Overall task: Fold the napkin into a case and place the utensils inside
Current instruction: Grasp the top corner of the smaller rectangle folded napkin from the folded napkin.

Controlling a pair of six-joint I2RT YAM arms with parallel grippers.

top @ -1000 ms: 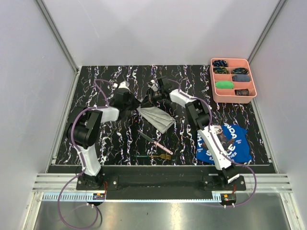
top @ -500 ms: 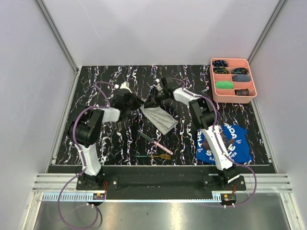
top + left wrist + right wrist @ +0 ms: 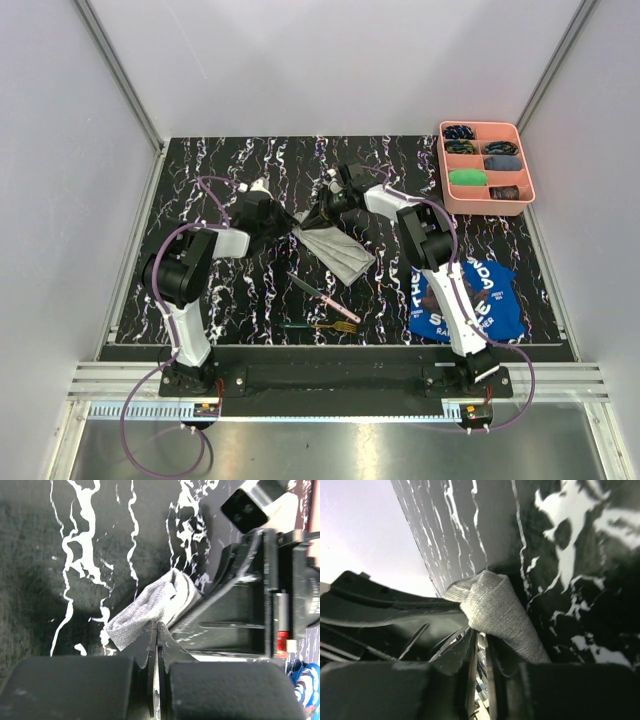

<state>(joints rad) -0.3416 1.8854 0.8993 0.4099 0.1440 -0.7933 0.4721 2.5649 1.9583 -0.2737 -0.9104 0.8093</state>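
White block lettering on the blue cloth [image 3: 497, 305], near right of the surface, partly covered by the right arm [image 3: 445, 290], no whole word legible

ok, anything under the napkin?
Only the black table shows around the napkin. The knife and fork lie bare nearer the arms, apart from it. Its folded layers hide whatever is beneath.

Robot lab cell, white panel walls [image 3: 330, 60], aluminium frame rail [image 3: 560, 378], black marbled tabletop [image 3: 200, 160]
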